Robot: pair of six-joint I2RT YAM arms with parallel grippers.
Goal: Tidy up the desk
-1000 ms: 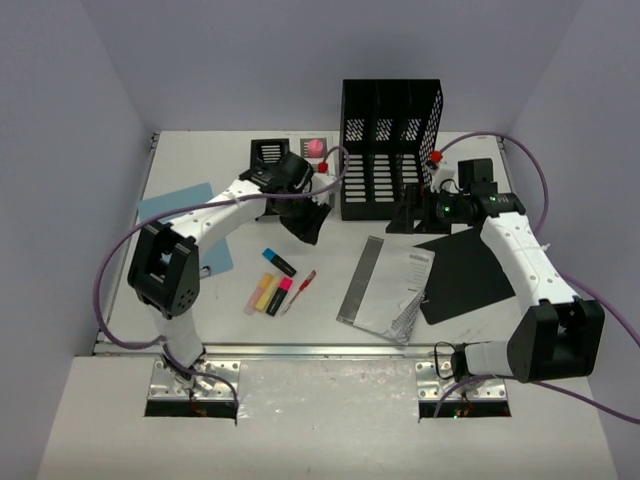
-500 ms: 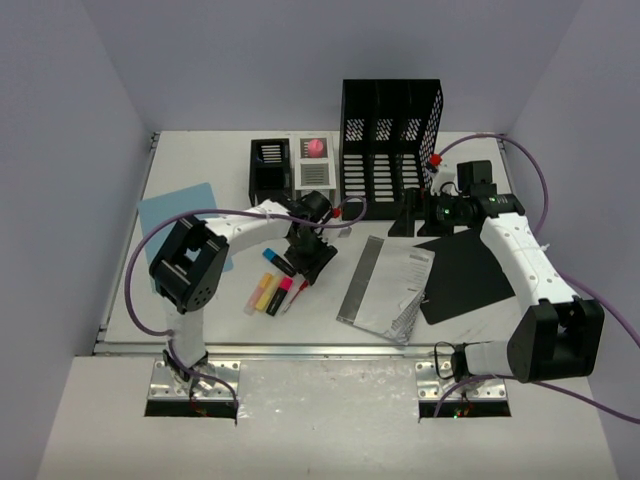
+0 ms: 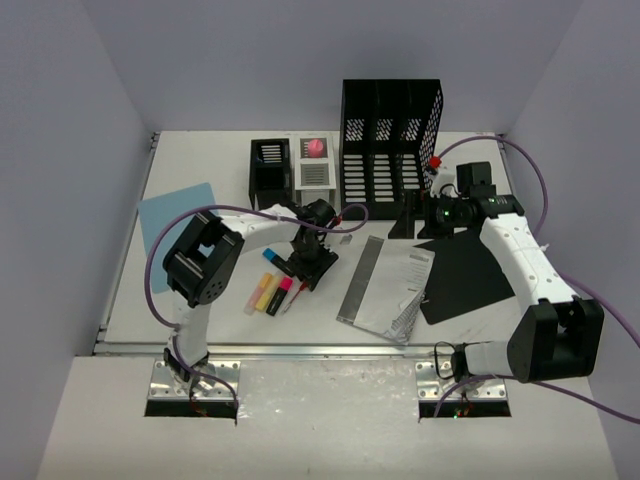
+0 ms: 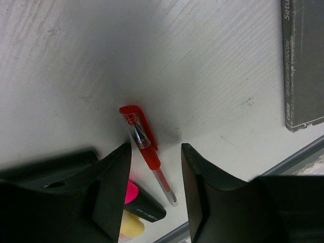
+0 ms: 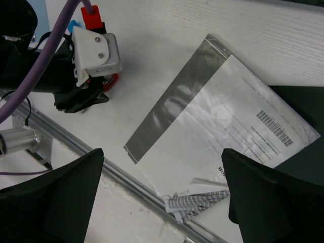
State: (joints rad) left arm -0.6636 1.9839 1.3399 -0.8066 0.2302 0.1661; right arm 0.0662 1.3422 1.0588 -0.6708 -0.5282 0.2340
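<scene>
Looking down, the desk (image 3: 200, 160) is a big flat white top, lilac walls (image 3: 90, 150) around it, metal rail (image 3: 330, 350) on the near edge. Left gripper (image 4: 154, 157) jaws part-spread either side of a red pen (image 4: 143, 136), not pinching. Right gripper (image 5: 162, 162) jaws spread wide.

Recorded on the white desk (image 3: 200, 160): a red pen (image 4: 147, 147), a pink highlighter (image 4: 139, 200), a yellow highlighter (image 4: 132, 226) — at left a pale blue sheet (image 3: 162, 212), far a black slotted rack (image 3: 390, 140).
</scene>
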